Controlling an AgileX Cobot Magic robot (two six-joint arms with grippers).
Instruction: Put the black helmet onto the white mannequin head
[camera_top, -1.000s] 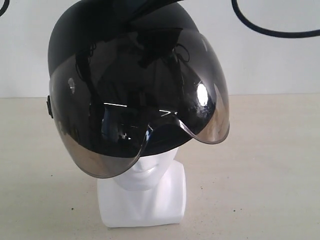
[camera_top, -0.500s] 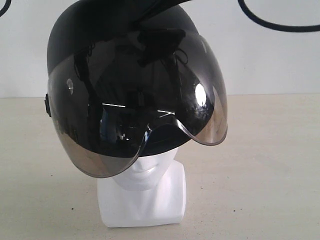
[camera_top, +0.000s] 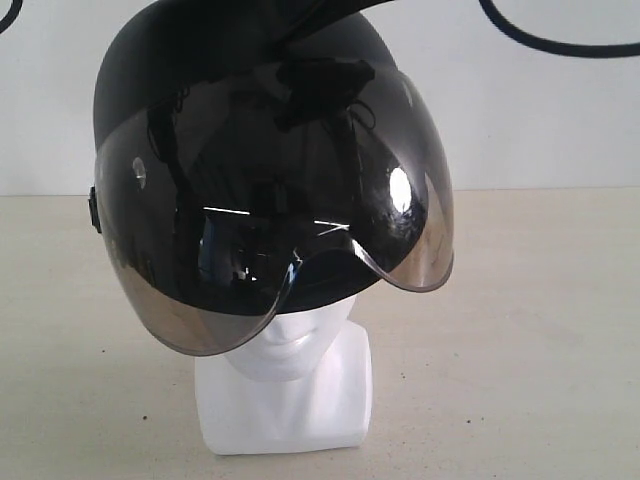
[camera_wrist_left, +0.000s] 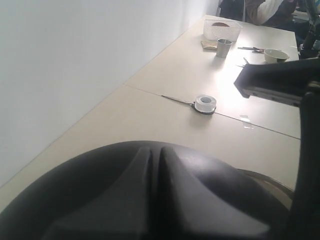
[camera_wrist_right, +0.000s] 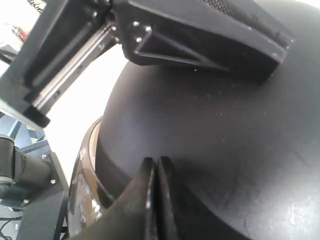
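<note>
Where the beige bench (camera_top: 520, 330) lay nearest the camera, the glossy white mannequin head (camera_top: 290, 345) stood on its blocky neck base, well forward of the bench's far edge. Only its chin and mouth showed, for the matte black round helmet (camera_top: 150, 60) sat over the head, slightly askew, its curved smoky tinted visor (camera_top: 270, 210) hanging down across the face. At the crown, the right fingers (camera_wrist_right: 167, 210) were pressed together with nothing between them, lying over the black shell; whether they touched it could not be told. The left fingers (camera_wrist_left: 135, 195) were likewise closed tight and empty. Farther along the bench lay a white tape roll (camera_wrist_left: 205, 103) by a seam in the top, then a metal cup (camera_wrist_left: 224, 47), a white mesh basket (camera_wrist_left: 221, 29) and a pale bowl (camera_wrist_left: 276, 54), with the white wall (camera_wrist_left: 60, 65) running along the far edge.
</note>
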